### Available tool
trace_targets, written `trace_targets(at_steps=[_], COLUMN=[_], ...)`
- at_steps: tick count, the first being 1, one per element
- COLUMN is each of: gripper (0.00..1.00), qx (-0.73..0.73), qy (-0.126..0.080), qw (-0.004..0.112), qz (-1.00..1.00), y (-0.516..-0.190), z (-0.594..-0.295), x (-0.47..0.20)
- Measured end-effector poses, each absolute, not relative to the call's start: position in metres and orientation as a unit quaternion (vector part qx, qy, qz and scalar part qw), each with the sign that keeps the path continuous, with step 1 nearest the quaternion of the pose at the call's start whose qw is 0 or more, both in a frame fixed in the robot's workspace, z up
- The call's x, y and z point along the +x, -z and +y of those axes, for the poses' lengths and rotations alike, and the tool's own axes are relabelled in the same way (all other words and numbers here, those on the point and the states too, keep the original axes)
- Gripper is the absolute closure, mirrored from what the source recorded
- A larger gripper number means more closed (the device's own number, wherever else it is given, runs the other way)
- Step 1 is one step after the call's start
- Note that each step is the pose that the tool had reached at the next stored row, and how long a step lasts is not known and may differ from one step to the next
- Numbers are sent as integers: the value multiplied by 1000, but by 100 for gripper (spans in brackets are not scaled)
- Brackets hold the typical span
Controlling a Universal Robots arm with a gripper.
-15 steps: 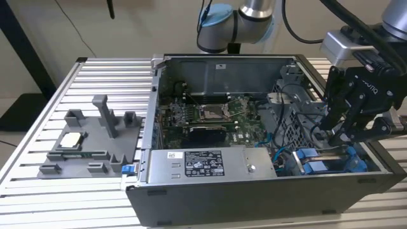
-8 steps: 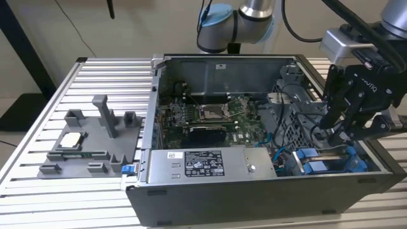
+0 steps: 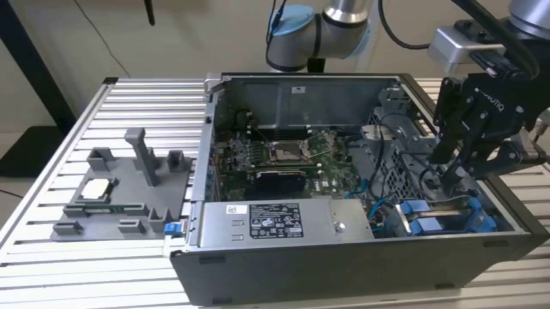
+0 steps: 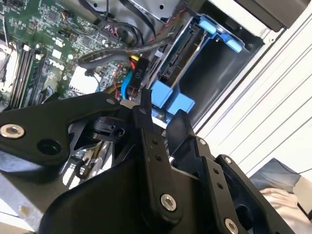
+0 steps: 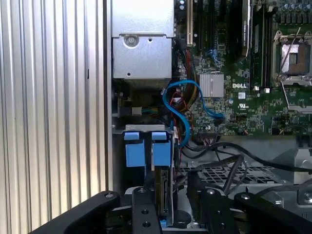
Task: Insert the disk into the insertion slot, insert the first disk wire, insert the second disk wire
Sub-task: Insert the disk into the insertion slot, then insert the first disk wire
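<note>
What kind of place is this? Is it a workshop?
Probably a robot test lab or workshop: a robot arm reaches into an open computer case, which sits on a ribbed metal table beside a grey parts holder.

A ribbed aluminium counter (image 3: 51,270) is catching soft light. A beige wall (image 3: 198,32) is standing behind its far edge.
</note>
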State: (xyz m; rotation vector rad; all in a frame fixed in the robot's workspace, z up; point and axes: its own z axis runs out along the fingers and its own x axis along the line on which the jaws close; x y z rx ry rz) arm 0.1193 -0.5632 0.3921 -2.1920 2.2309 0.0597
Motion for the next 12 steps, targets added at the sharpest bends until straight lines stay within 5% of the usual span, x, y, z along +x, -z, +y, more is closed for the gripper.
trace_targets(at_steps=[12], gripper=[60], qx=[-701], qy=[-20], qw=[6], qz=[713], y=[-398], z=[-557], x=[129])
